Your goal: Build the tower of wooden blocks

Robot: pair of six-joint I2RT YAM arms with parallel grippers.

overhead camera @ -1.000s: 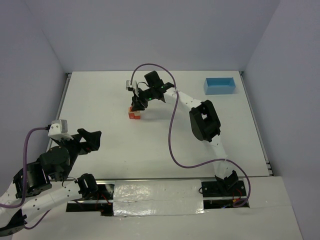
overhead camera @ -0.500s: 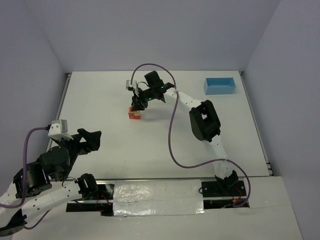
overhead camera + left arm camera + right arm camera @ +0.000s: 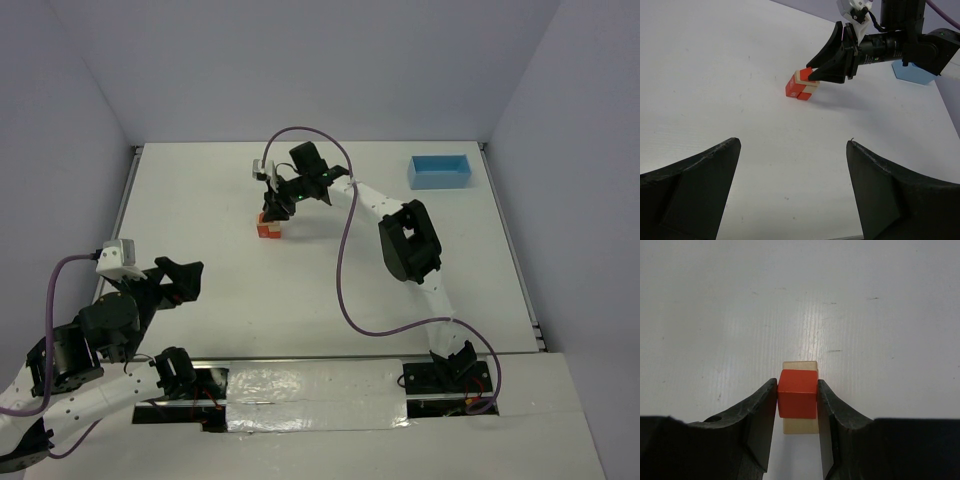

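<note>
Top external view shows you no change from a second ago: both arms stay as they were. Your right arm [image 3: 405,240] reaches far over the white table [image 3: 200,200]. The right gripper [image 3: 797,390] slants down to the left, narrowly closed on a small red-orange wooden cube [image 3: 797,401] over a pale tan wooden block [image 3: 800,365]. These top the wood block tower [image 3: 268,228], which stands left of the table's middle on red cubes. Your left gripper [image 3: 792,145], near its base, is spread wide.

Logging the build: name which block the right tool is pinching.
The top red-orange cube, clamped in the right tool; the pale tan piece sits beneath it, other red cubes at the base.
</note>
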